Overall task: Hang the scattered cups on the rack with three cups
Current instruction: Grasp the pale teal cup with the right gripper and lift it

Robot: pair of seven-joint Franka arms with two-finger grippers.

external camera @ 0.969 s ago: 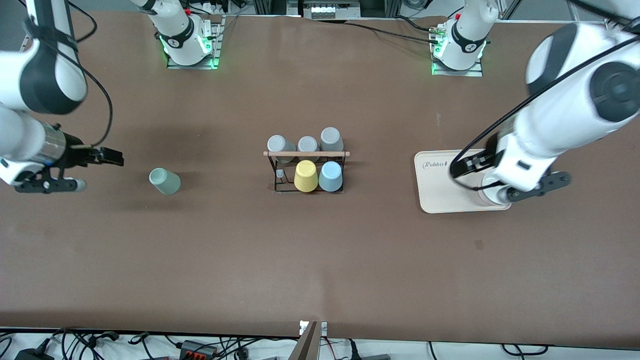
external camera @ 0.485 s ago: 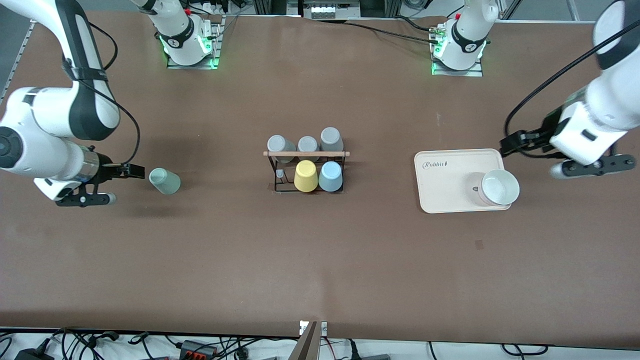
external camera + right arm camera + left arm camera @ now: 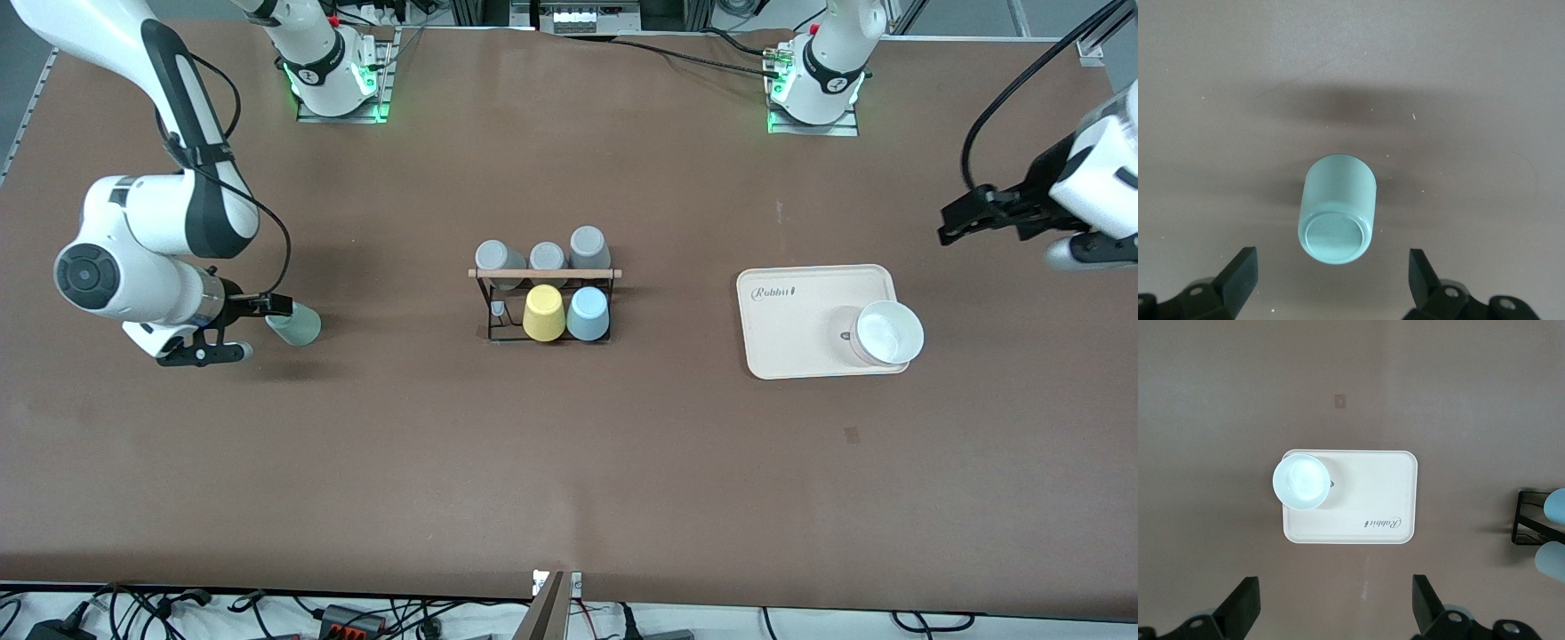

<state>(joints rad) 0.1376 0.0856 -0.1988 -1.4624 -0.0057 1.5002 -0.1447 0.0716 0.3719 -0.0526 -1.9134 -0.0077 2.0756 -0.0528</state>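
Note:
The pale mint green cup stands upside down on the table toward the right arm's end. My right gripper is open, still above the cup, with the cup just ahead of its fingers and not held. The black wire rack with its wooden rod stands mid-table. The light blue cup sits upside down on it beside a yellow cup. My left gripper is open and empty, over bare table at the left arm's end.
Three grey cups sit on the rack's row farther from the front camera. A beige tray holds a white bowl; both show in the left wrist view, tray and bowl.
My right gripper has come down toward the mint cup. My left arm has swung away from the tray toward its end of the table, uncovering the bowl.

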